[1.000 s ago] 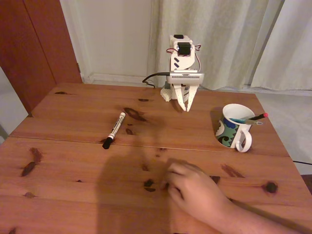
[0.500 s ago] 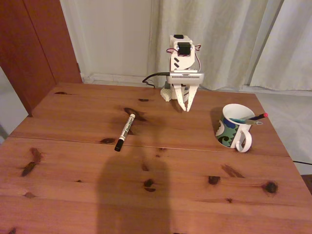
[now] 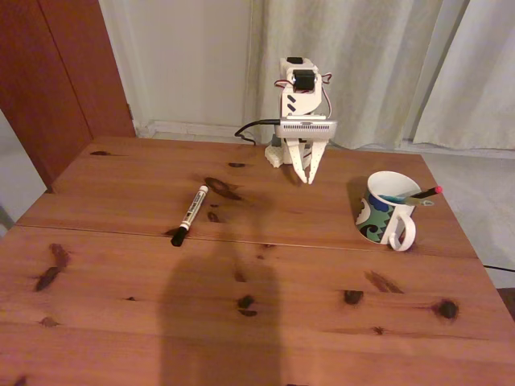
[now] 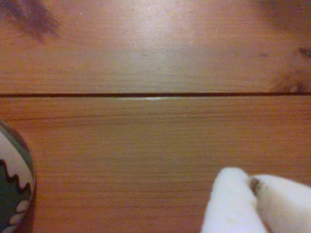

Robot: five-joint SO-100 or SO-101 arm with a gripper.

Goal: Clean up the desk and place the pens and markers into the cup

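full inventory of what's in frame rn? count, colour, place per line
desk: 1, reddish-brown wood with dark knots, a seam across it, carries everything.
marker: 1, white with one black end, lying flat left of centre in the fixed view, its lower end at the seam.
cup: 1, white with green, blue and black pattern, upright at the right, handle toward the camera.
pens: 2 in the cup, one teal, one dark with a red tip sticking out over the rim.
curtain: pale, behind the desk.
cable: 1, black, at the arm's base.
gripper: 1, white, at the far edge, pointing down, fingertips together, holding nothing.

Wrist view's left edge cuts off the cup (image 4: 12,184).
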